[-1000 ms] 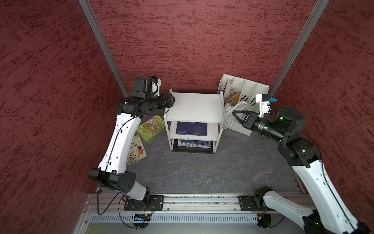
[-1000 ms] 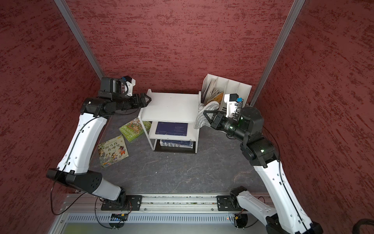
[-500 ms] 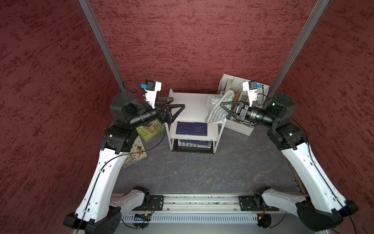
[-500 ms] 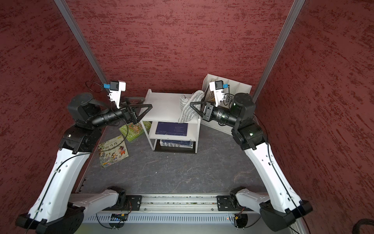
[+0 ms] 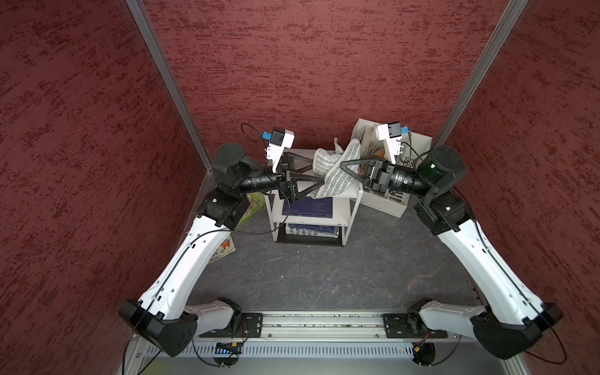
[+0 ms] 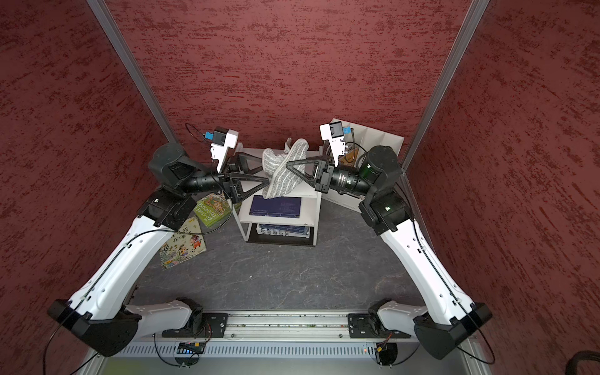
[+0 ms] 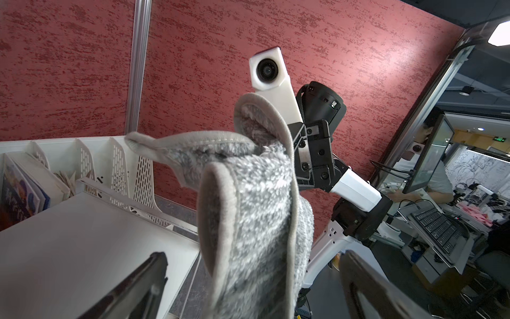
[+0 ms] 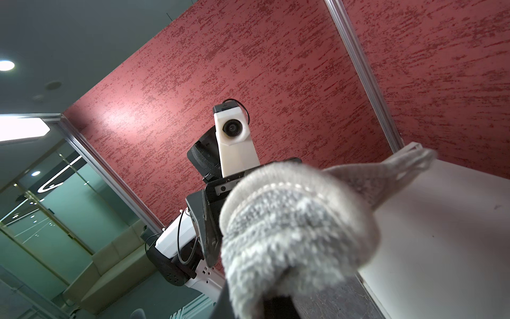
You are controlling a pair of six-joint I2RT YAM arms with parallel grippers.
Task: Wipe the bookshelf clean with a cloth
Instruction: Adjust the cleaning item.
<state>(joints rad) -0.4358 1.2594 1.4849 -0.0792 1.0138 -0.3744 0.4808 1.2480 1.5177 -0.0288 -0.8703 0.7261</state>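
- Bookshelf [image 5: 344, 192] stands at the floor's back edge, its white top bare so it can be wiped.
- Left gripper [image 5: 316, 170] is wide open around the cloth [image 5: 337, 175], maybe to take it.
- Right gripper [image 5: 341, 167] pinches the cloth, which hangs over the top.

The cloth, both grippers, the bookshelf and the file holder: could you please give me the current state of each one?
cloth: bunched, held up above the bookshelf top
right gripper: shut on the cloth
left gripper: open, fingers either side of the cloth
bookshelf: upright, dark blue books lying flat on its lower tiers
file holder: upright beside the bookshelf, books in its slots
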